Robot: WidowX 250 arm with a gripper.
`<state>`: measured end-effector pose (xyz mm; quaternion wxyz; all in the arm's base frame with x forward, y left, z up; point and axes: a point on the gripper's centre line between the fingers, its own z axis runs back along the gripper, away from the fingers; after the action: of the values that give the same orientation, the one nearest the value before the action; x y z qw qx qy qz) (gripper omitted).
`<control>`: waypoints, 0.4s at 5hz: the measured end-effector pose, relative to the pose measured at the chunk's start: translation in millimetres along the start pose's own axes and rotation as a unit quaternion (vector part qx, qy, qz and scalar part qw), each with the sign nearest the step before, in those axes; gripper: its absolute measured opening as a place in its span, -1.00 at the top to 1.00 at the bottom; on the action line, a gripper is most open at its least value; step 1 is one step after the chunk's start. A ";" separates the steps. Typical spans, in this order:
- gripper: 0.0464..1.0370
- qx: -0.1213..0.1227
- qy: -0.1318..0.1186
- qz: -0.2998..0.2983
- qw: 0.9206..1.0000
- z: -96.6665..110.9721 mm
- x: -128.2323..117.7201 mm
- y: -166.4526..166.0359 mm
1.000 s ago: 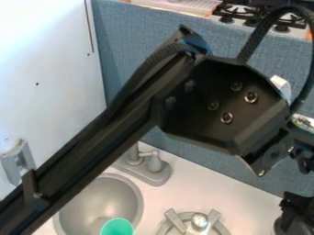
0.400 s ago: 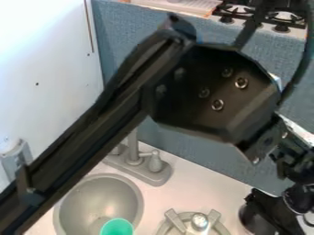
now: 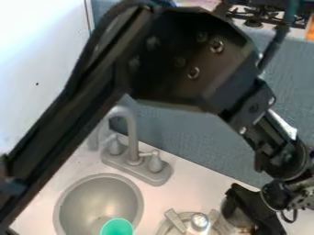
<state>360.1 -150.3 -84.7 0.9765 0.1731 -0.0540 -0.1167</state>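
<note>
Arm (image 3: 67, 110) bent, claw (image 3: 244, 214) low, near right (opening, hold: can't tell). Faucet (image 3: 132, 147) beyond basin (image 3: 98, 197); teal cup (image 3: 116, 227), basin's near side.

cup (image 3: 116, 227) in the sink (image 3: 98, 195), faucet (image 3: 133, 137) behind the sink, burner (image 3: 175, 222) to its right.

A round grey sink (image 3: 83, 202) sits in the white counter (image 3: 178, 186), with a green cup (image 3: 116, 227) at its low side. Behind the sink stands a grey tap (image 3: 132, 137) with two handles. A blue-grey cloth (image 3: 184, 126) hangs behind, next to a white wall (image 3: 36, 59). A stove (image 3: 253, 21) with black bars is up top.
</note>
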 end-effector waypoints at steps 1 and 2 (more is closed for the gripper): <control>-0.93 -0.007 -0.002 0.025 1.000 -7.4 5.0 21.0; -0.93 -0.016 -0.022 0.040 0.999 11.2 10.3 31.8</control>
<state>375.1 -127.5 -62.4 0.9816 0.1526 -0.0802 -0.0824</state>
